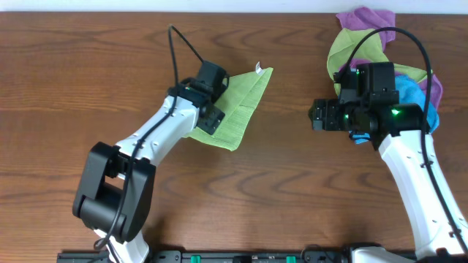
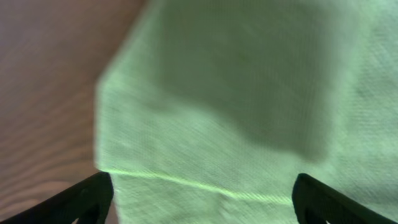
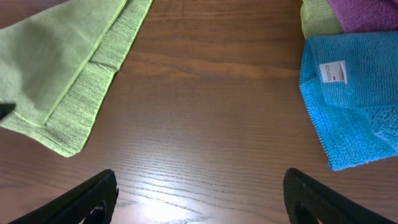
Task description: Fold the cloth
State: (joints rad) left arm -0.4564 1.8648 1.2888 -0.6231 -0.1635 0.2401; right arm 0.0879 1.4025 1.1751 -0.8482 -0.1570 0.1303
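Observation:
The lime-green cloth (image 1: 241, 104) lies folded on the wooden table, its small white tag (image 1: 258, 68) at the top corner. My left gripper (image 1: 207, 115) hovers over the cloth's left part with jaws open; in the left wrist view the cloth (image 2: 249, 106) fills the frame between the two fingertips (image 2: 199, 199), with a folded edge showing. My right gripper (image 1: 316, 115) is open and empty above bare table, to the right of the cloth. The right wrist view shows the cloth's layered edge (image 3: 68, 81) at the left, apart from its fingertips (image 3: 199, 199).
A pile of cloths sits at the back right: purple (image 1: 365, 16), duller green (image 1: 349, 50) and blue (image 1: 409, 91). The blue cloth with a white label (image 3: 354, 93) shows in the right wrist view. The right arm's cable loops over the pile.

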